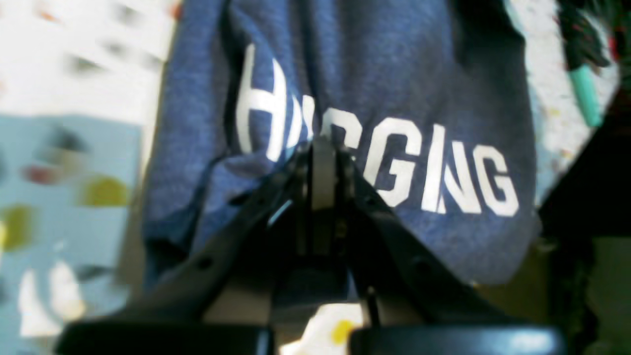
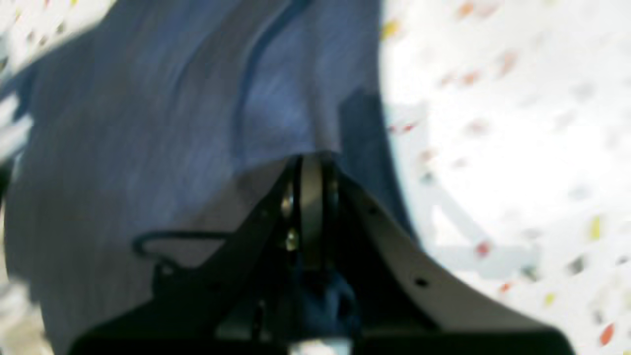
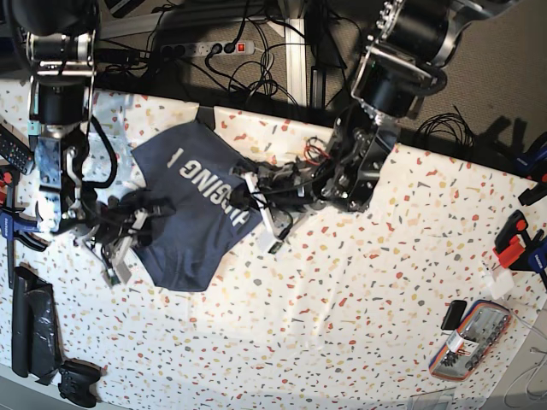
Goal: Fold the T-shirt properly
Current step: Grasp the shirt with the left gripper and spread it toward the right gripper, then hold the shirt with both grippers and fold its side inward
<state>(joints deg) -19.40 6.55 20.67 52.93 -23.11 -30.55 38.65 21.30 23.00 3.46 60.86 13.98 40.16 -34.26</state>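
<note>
The dark slate-blue T-shirt [image 3: 184, 235] is held up over the speckled table between my two grippers, its white block lettering facing up. My left gripper [image 3: 246, 193] holds the shirt's right side, at the lettering. In the left wrist view the left gripper [image 1: 323, 144] is shut on the T-shirt [image 1: 419, 74] among the white letters. My right gripper [image 3: 154, 212] holds the shirt's left edge. In the right wrist view the right gripper [image 2: 310, 160] is shut on a plain fold of the T-shirt [image 2: 148, 123]. Both wrist views are blurred.
The table [image 3: 359, 290] has a white terrazzo-patterned cover. A black bag [image 3: 32, 329] and a gamepad [image 3: 77, 384] lie at the front left. A small tool case [image 3: 474, 335] and red-black clamps [image 3: 513, 239] sit at the right. A power strip [image 3: 214, 49] and cables lie behind the table.
</note>
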